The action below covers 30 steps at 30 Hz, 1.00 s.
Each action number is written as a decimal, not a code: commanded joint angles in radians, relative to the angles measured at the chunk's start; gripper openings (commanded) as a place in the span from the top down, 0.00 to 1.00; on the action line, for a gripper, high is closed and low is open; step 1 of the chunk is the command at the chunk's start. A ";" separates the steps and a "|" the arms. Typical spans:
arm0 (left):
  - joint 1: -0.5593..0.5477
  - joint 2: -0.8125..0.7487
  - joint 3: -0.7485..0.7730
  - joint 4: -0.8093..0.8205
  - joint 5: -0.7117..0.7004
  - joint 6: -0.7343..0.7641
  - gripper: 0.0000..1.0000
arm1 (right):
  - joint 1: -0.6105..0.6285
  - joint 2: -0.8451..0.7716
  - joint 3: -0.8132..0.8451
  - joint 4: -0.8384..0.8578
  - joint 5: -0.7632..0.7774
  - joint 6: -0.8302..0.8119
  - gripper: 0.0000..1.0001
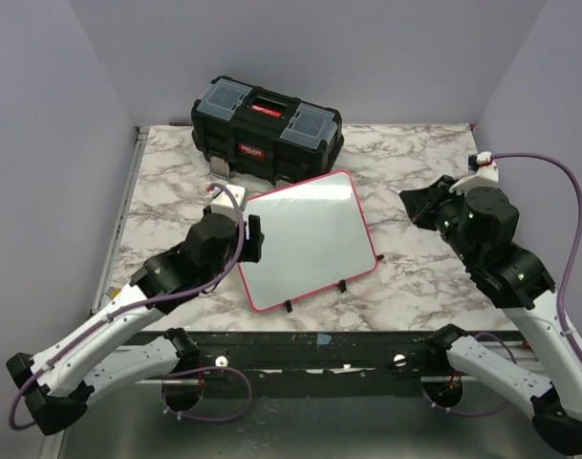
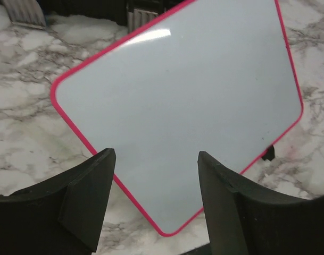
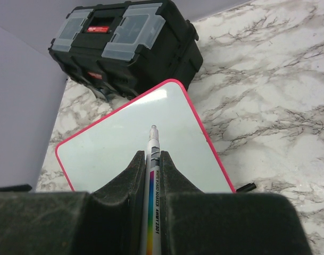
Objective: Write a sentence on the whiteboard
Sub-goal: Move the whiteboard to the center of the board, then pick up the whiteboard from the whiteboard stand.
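The whiteboard (image 1: 305,239) lies flat and turned at an angle in the middle of the marble table, glossy white with a thin red rim. Its surface is blank; no sentence is in view. My left gripper (image 1: 257,239) hovers at the board's left edge. In the left wrist view this gripper (image 2: 156,159) is open, and the whiteboard (image 2: 177,106) fills the gap beyond its fingers. My right gripper (image 1: 410,201) hangs right of the board, above the table. It (image 3: 152,156) is shut on a white marker (image 3: 154,143), uncapped tip forward toward the whiteboard (image 3: 114,149).
A black toolbox (image 1: 267,120) with a red latch stands just behind the board; it also shows in the right wrist view (image 3: 127,45). Small black feet (image 1: 342,285) stick out from the board's near edge. Purple walls close in the table's left, right and back.
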 commanded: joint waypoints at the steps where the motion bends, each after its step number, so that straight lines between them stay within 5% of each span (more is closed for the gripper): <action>1: 0.226 0.098 0.127 0.002 0.288 0.259 0.34 | -0.001 0.011 0.009 0.000 -0.061 -0.034 0.99; 13: 0.663 0.378 0.296 0.082 1.043 0.397 0.32 | -0.001 0.056 0.021 -0.023 -0.210 -0.087 0.99; 23: 0.785 0.770 0.638 -0.168 1.297 0.489 0.40 | -0.001 0.051 -0.022 0.008 -0.327 -0.087 0.99; 30: 0.801 0.897 0.656 -0.161 1.344 0.484 0.49 | -0.001 0.036 -0.026 0.000 -0.332 -0.079 0.99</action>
